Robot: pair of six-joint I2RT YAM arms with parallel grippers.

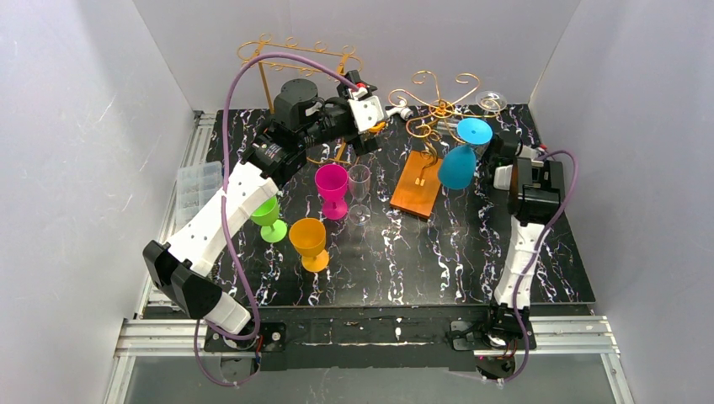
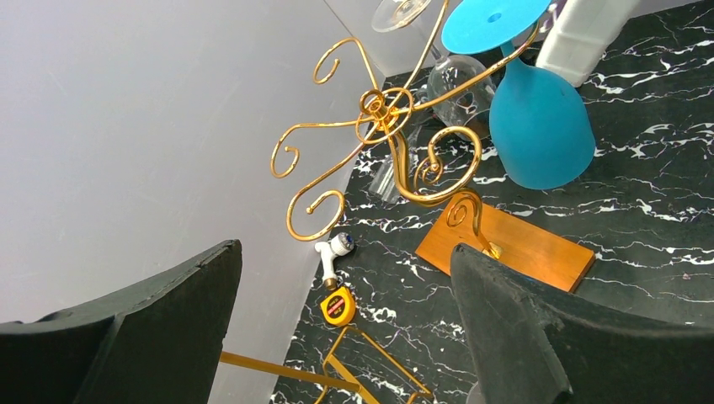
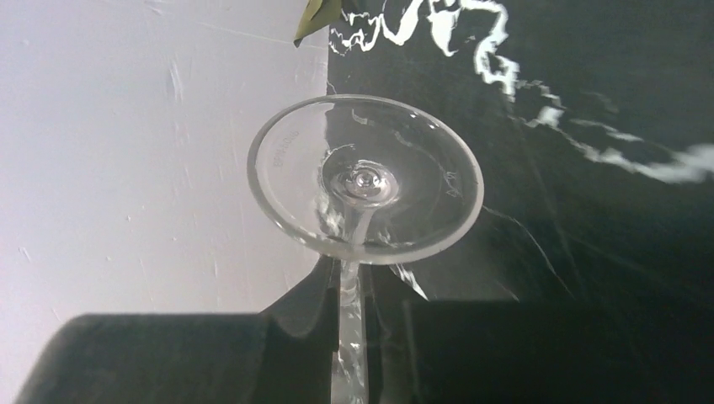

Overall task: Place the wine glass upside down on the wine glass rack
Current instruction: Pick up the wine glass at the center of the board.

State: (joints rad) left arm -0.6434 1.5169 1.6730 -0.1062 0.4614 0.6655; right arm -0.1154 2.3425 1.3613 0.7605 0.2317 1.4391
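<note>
The gold wire wine glass rack [image 1: 438, 105] stands on a wooden base [image 1: 418, 183] at the back right. A blue wine glass [image 1: 459, 164] hangs upside down from it. Beside it is a clear wine glass [image 1: 492, 103], foot uppermost, its bowl [image 2: 455, 84] behind the blue one. My right gripper [image 3: 354, 286] is shut on another clear glass's stem just below its foot [image 3: 365, 178]; from above, this gripper [image 1: 497, 150] sits right of the rack. My left gripper [image 2: 343, 252] hangs open and empty, raised left of the rack [image 2: 379, 135].
Magenta [image 1: 332, 189], clear [image 1: 359, 192], green [image 1: 269, 219] and orange [image 1: 309, 242] glasses stand upright at centre left. A second gold stand [image 1: 295, 59] is at the back. A yellow tape measure [image 2: 339, 305] and a white tap [image 2: 331, 252] lie by the back wall.
</note>
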